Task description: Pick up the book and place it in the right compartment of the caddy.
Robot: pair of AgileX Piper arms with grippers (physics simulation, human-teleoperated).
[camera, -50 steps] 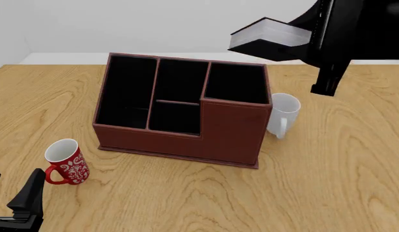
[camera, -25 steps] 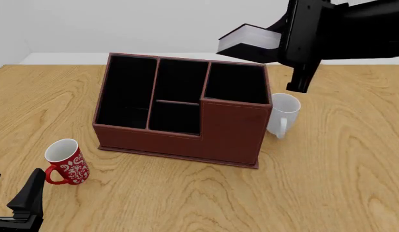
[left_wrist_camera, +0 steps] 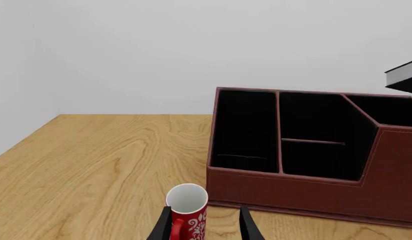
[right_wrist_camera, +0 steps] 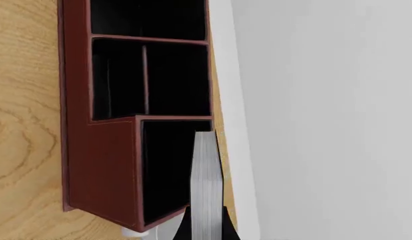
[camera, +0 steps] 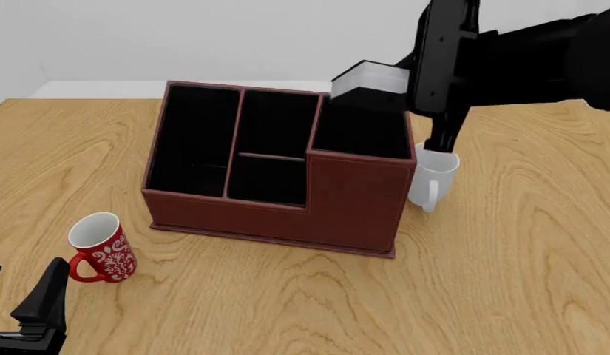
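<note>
The black book (camera: 370, 80) with white page edges is held in my right gripper (camera: 408, 83), which is shut on it. The book hangs tilted above the back rim of the right compartment (camera: 362, 129) of the reddish-brown caddy (camera: 285, 211). In the right wrist view the book (right_wrist_camera: 206, 185) sits edge-on between the fingers (right_wrist_camera: 182, 229), over the far side of the right compartment (right_wrist_camera: 167, 170). In the left wrist view only a corner of the book (left_wrist_camera: 403, 74) shows above the caddy (left_wrist_camera: 292, 192). My left gripper (camera: 41, 309) is open and empty at the near left.
A red patterned mug (camera: 100, 248) stands just ahead of the left gripper (left_wrist_camera: 204, 231), left of the caddy's front. A white mug (camera: 433, 174) stands against the caddy's right side, under the right arm. The caddy's other three compartments hold nothing.
My right arm has swung left and down with the book, from high at the back right to just above the right compartment's back rim. The left arm has not moved.
</note>
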